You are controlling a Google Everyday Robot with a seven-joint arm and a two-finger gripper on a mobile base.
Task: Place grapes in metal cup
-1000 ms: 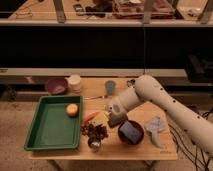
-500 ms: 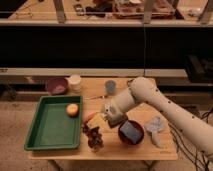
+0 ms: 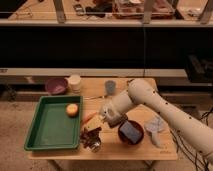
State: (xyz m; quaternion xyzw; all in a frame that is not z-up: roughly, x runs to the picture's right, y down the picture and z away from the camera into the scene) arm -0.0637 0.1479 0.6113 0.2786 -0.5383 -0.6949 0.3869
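Gripper (image 3: 94, 129), lowered over the past second, now directly above the metal cup (image 3: 94, 146). Grapes (image 3: 88, 138) lie just beneath it at the cup's rim. It is gripping them. Release is probably imminent.

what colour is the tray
Green tray, shown in the camera view; the gripper is just right of it.
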